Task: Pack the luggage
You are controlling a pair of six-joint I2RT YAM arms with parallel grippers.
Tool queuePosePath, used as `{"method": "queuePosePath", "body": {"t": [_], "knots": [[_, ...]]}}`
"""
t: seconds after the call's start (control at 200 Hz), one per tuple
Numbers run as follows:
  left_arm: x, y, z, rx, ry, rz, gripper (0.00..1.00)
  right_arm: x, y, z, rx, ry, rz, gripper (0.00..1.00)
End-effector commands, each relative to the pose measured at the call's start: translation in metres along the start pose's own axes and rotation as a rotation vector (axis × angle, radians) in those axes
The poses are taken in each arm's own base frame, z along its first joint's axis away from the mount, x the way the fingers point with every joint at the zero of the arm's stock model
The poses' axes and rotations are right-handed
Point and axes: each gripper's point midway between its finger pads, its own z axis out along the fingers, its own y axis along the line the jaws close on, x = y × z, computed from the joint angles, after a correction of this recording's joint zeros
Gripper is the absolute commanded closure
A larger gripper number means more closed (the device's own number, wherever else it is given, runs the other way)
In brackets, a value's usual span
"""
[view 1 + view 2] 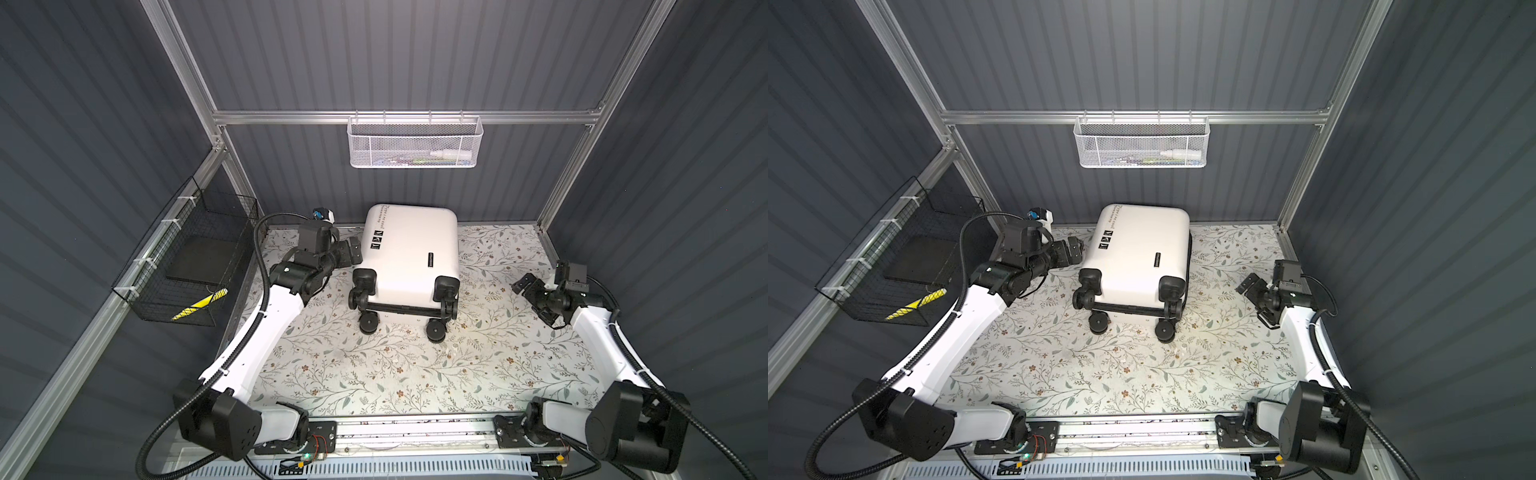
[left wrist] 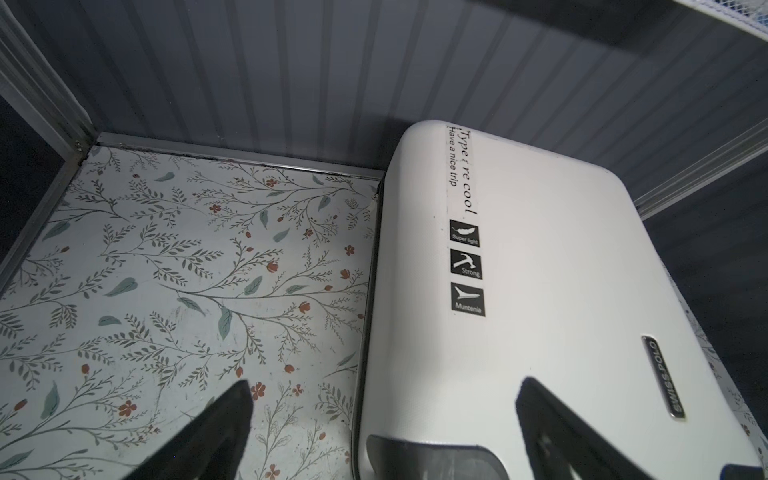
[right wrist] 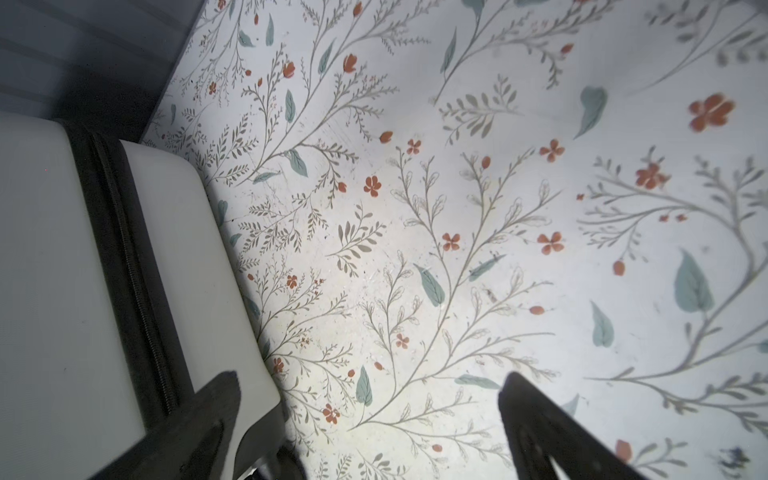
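Luggage (image 2: 540, 270), "SWISS POLO" badge (image 2: 664, 376)

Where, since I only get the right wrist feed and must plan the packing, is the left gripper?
Observer: The left gripper hangs open beside the luggage's left side; whether it touches, I cannot tell.
Operator: How does the luggage lie?
Observer: Flat, lettered shell up, wheels toward the robot's base.
Operator: Anything to pack in sight?
Observer: A white mesh basket on the back wall holds small items. One looks like a white bottle; the rest are too small to identify.
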Motion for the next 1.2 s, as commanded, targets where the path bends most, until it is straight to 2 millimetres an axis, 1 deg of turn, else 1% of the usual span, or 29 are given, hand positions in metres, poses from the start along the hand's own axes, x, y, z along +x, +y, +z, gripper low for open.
{"method": "queuePosePath", "body": {"t": [0.0,0.015,0.045,0.13,0.16,0.17,0.18,0.275,0.335,0.455,0.495,0.515,0.525,0.545,0.59,0.63,0.735,0.75,0.79,0.94,1.01,1.121,1.196], "knots": [[-0.005,-0.008,0.003,0.031,0.014,0.074,0.00,0.015,0.025,0.010,-0.178,0.094,0.039,0.01],[-0.006,-0.009,0.003,0.036,0.007,0.079,0.00,0.019,0.027,0.012,-0.194,0.114,0.049,0.01],[-0.007,-0.010,0.005,0.046,-0.004,0.088,0.00,0.018,0.037,0.015,-0.255,0.122,0.051,0.01],[-0.017,-0.011,0.011,0.058,-0.026,0.103,0.00,0.019,0.056,0.024,-0.361,0.183,0.089,0.05],[-0.015,-0.010,0.016,0.060,-0.014,0.105,0.00,0.019,0.060,0.029,-0.378,0.206,0.104,0.07],[-0.026,-0.012,0.013,0.067,-0.037,0.103,0.00,0.018,0.061,0.030,-0.383,0.210,0.108,0.08],[-0.029,-0.013,0.014,0.071,-0.040,0.102,0.00,0.018,0.062,0.032,-0.385,0.220,0.113,0.09],[-0.038,-0.014,0.029,0.111,-0.031,0.100,0.00,0.016,0.071,0.050,-0.391,0.269,0.139,0.18],[-0.044,-0.014,0.042,0.134,-0.024,0.098,0.00,0.013,0.078,0.062,-0.397,0.301,0.156,0.31],[-0.056,-0.012,0.067,0.205,-0.011,0.072,0.00,0.008,0.092,0.089,-0.413,0.346,0.183,0.50],[-0.060,-0.012,0.075,0.229,-0.005,0.063,0.00,0.005,0.097,0.098,-0.420,0.356,0.193,0.58],[-0.060,-0.012,0.079,0.240,0.002,0.058,0.00,0.004,0.099,0.103,-0.422,0.365,0.200,0.64],[-0.061,-0.012,0.082,0.245,0.004,0.056,0.00,0.004,0.100,0.105,-0.424,0.369,0.201,0.69],[-0.061,-0.012,0.086,0.255,0.009,0.053,0.00,0.002,0.103,0.109,-0.426,0.374,0.204,0.74],[-0.061,-0.012,0.096,0.274,0.020,0.049,0.00,0.000,0.110,0.120,-0.428,0.388,0.209,0.83],[-0.061,-0.014,0.103,0.291,0.029,0.050,0.00,-0.002,0.117,0.129,-0.431,0.399,0.207,0.88],[-0.057,-0.015,0.120,0.312,0.041,0.048,0.00,-0.004,0.136,0.155,-0.434,0.435,0.205,0.90],[-0.054,-0.019,0.121,0.341,0.048,0.048,0.00,-0.005,0.141,0.157,-0.440,0.438,0.203,0.90],[-0.053,-0.020,0.125,0.356,0.049,0.046,0.00,-0.006,0.149,0.166,-0.444,0.448,0.201,0.90],[-0.041,-0.024,0.139,0.403,0.068,0.026,0.00,0.001,0.185,0.194,-0.479,0.507,0.189,0.91],[-0.037,-0.029,0.142,0.440,0.067,0.011,0.00,0.005,0.202,0.202,-0.501,0.528,0.179,0.91],[-0.032,-0.034,0.141,0.481,0.066,-0.015,0.00,0.024,0.225,0.209,-0.536,0.581,0.148,0.91],[-0.027,-0.035,0.142,0.495,0.075,-0.030,0.00,0.035,0.230,0.209,-0.547,0.602,0.130,0.91]]}}
